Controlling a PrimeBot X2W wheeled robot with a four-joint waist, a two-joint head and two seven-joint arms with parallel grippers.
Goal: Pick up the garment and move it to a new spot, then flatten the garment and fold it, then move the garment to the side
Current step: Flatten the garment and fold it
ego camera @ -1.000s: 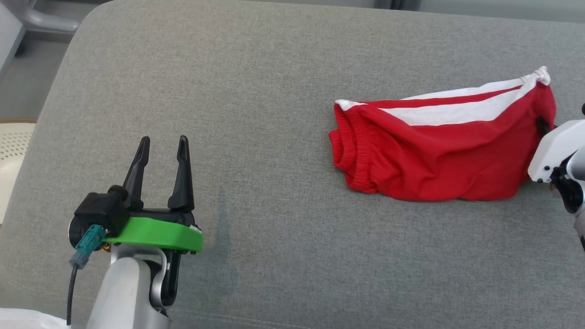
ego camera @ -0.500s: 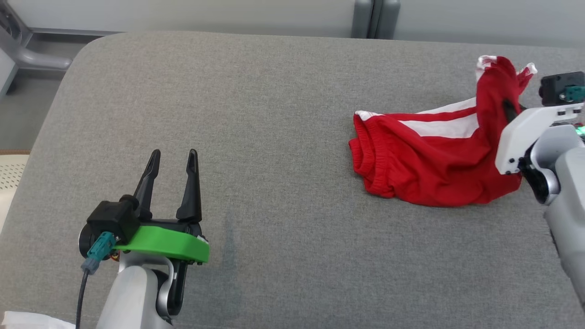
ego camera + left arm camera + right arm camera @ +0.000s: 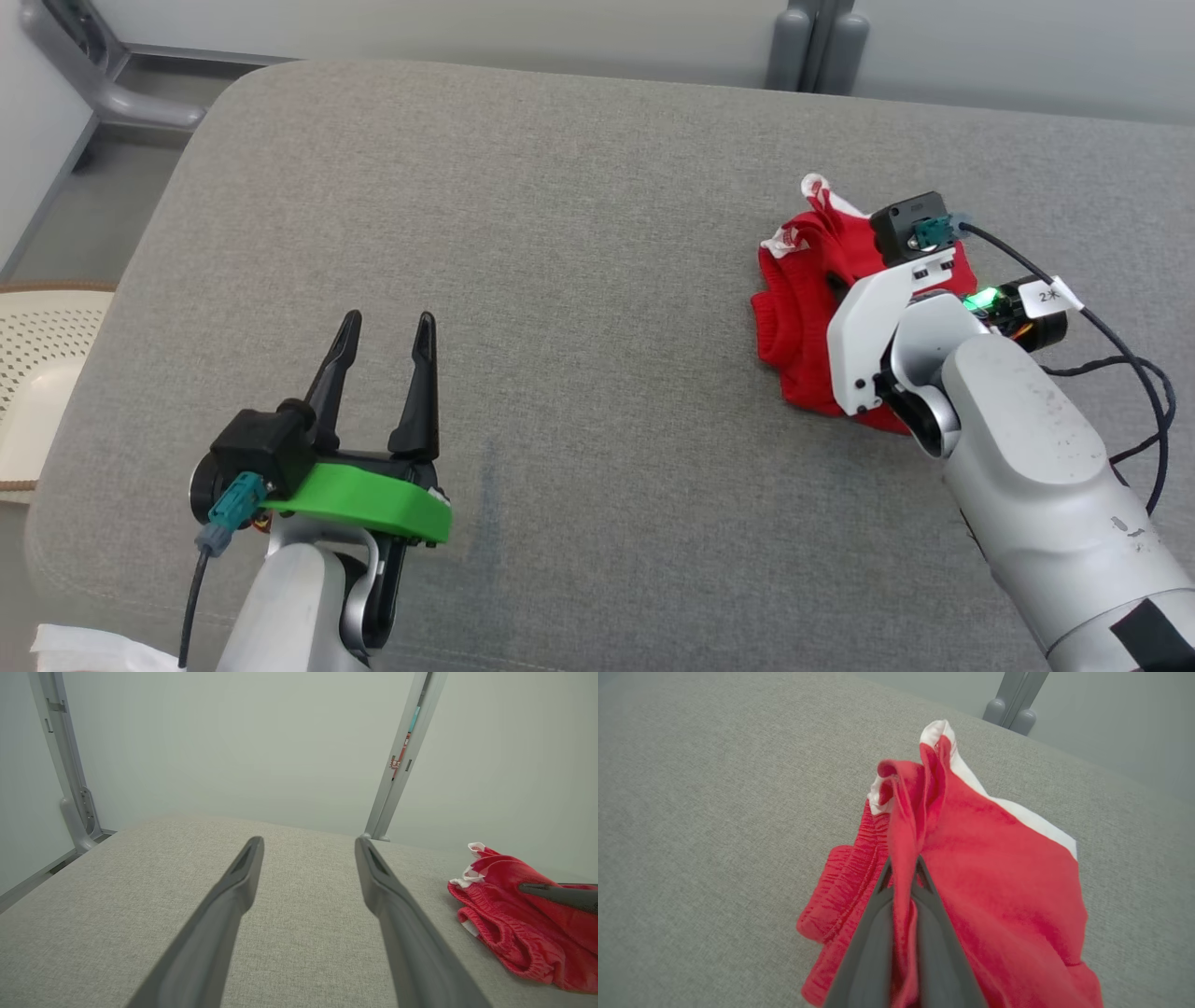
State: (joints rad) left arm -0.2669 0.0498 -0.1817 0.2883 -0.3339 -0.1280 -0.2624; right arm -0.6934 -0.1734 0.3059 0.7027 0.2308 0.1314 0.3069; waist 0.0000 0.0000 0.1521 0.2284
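Observation:
The garment [image 3: 794,317] is a pair of red shorts with white side stripes, bunched at the right of the grey cushion [image 3: 579,233]. My right gripper [image 3: 902,868] is shut on a fold of the red cloth [image 3: 994,872], lifting one end while the elastic waistband [image 3: 840,877] rests on the cushion. In the head view its white wrist covers much of the shorts. My left gripper [image 3: 385,329] hovers open over bare cushion at the lower left, well apart from the shorts [image 3: 514,919]. Its fingers [image 3: 233,891] hold nothing.
Grey metal posts [image 3: 812,42] stand behind the cushion's far edge by a pale wall. A cream perforated basket [image 3: 37,364] sits off the cushion's left edge. A black cable [image 3: 1120,364] loops by my right forearm.
The head camera shifted. My right gripper has lifted its end of the shorts and carried it left over the rest, so the flat garment is now bunched. The left gripper stays open in place.

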